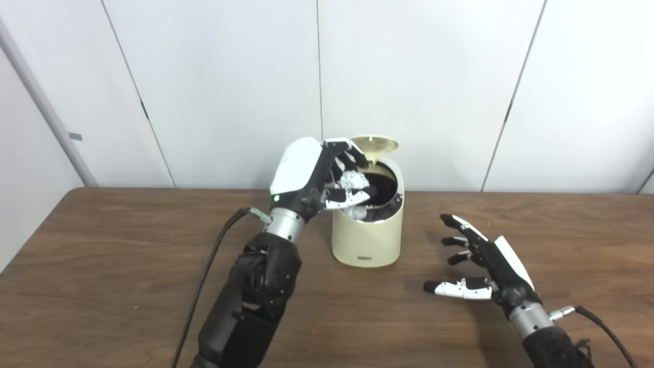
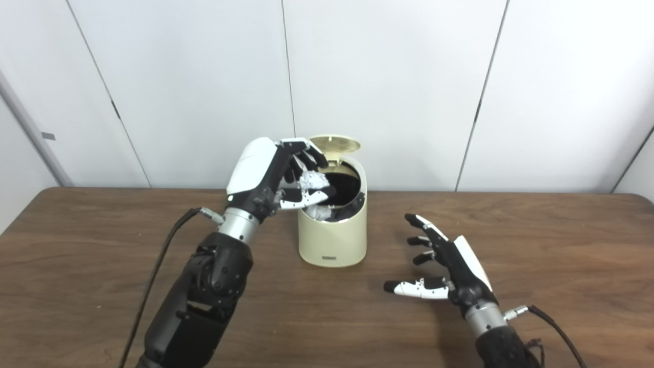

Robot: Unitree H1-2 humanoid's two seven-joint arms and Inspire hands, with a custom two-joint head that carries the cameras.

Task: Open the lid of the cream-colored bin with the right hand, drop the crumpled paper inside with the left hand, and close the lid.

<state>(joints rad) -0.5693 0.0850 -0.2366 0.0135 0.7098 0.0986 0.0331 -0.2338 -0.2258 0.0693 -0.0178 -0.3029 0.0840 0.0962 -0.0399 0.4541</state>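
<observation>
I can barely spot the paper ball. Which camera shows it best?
The left eye view: the paper in the left hand over the open bin looks slightly larger there. The right eye view shows it similarly, between the fingers.
</observation>
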